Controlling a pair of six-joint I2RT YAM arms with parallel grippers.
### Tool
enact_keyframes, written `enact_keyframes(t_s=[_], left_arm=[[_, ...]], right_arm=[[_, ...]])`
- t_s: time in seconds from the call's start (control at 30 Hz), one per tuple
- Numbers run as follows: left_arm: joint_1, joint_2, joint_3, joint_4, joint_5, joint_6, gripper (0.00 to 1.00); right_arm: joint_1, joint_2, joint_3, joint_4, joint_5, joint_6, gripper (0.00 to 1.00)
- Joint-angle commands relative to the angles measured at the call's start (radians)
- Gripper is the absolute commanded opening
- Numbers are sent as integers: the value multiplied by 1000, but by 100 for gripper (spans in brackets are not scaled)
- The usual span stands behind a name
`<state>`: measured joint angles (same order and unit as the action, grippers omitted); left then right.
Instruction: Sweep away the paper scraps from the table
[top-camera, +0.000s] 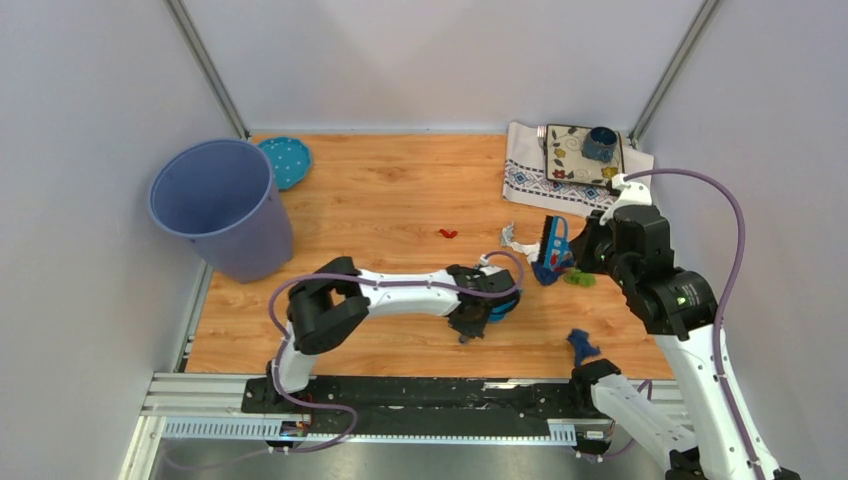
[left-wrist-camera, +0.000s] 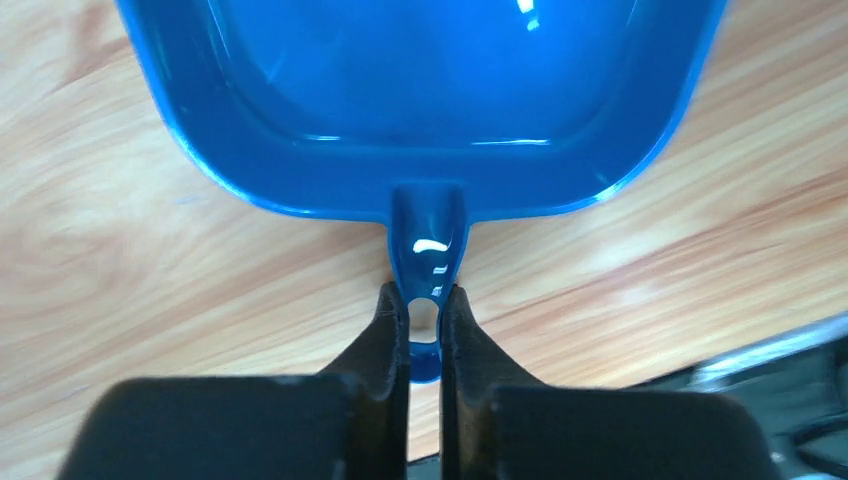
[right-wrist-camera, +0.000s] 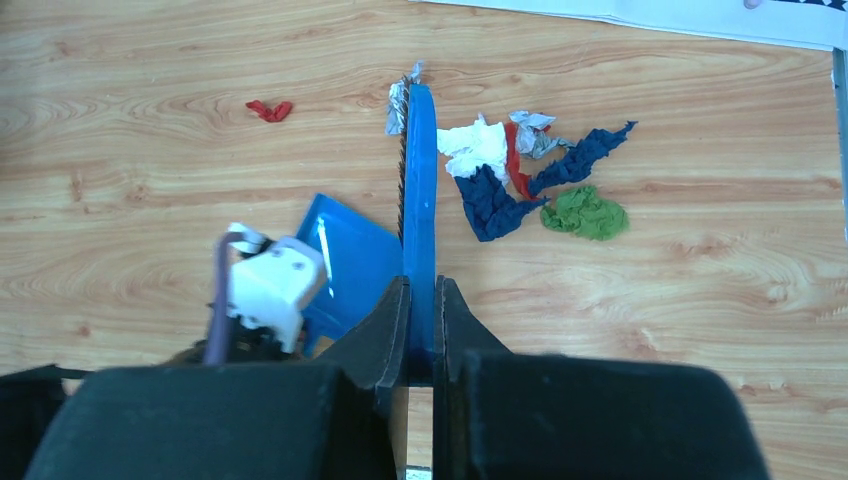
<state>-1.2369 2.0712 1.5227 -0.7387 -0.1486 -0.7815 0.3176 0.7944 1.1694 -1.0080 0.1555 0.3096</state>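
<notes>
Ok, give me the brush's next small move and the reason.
Probably the right tool should lift the brush over the paper scraps and set it down beyond them: it stands between the pile and the dustpan, which the left tool holds by its handle.

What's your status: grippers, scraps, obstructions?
Left gripper shut on dustpan. Right gripper shut on brush. Scraps piled on table, brush between them and dustpan. Red scrap apart.
</notes>
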Motion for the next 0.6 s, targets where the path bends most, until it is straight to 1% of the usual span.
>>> enact_keyframes(t_s=[0.0,0.03,0.07,0.1,0.17,0.2,0.23,0.27,0.3,0.33,0.37,0.4,0.43,0.47,0.53,0.57], left_arm=[[68,-167,-254,64,-8,42,0],[86,-239,-297,105,-17,56,0],[96,-273,-370,131,-22,76,0],[102,-308,-395,151,-37,123,0],[112,-396,-449,194,-110,195,0],[117,-426,-466,209,-136,288,0],[128,-475,-481,238,-182,338,0],[134,-500,-511,249,-198,387,0],[143,-525,-532,263,-187,510,0],[166,-574,-553,280,-146,569,0],[181,-600,-608,286,-120,615,0],[200,-629,-637,292,-89,704,0],[241,-676,-665,292,-50,737,0],[263,-701,-717,291,-17,831,0],[319,-767,-772,291,29,927,0],[336,-793,-823,295,33,1009,0]], right_arm=[[-2,-24,3,17,-19,-6,0],[0,-26,1,23,-25,-9,0],[-2,-26,-1,28,-40,-10,0],[-2,-24,-2,38,-46,-10,0],[-2,-20,-4,46,-68,-12,0],[0,-17,-4,52,-79,-12,0],[-2,-12,1,52,-88,-15,0],[-3,-4,7,51,-89,-10,0],[-2,2,15,30,-77,-4,0],[0,9,51,5,-47,2,0],[0,20,74,-29,46,11,0],[-3,49,99,-106,103,11,0],[-3,60,130,-142,158,10,0],[-6,69,168,-174,255,6,0],[-26,89,196,-245,332,-1,0],[-38,94,208,-262,372,-6,0]])
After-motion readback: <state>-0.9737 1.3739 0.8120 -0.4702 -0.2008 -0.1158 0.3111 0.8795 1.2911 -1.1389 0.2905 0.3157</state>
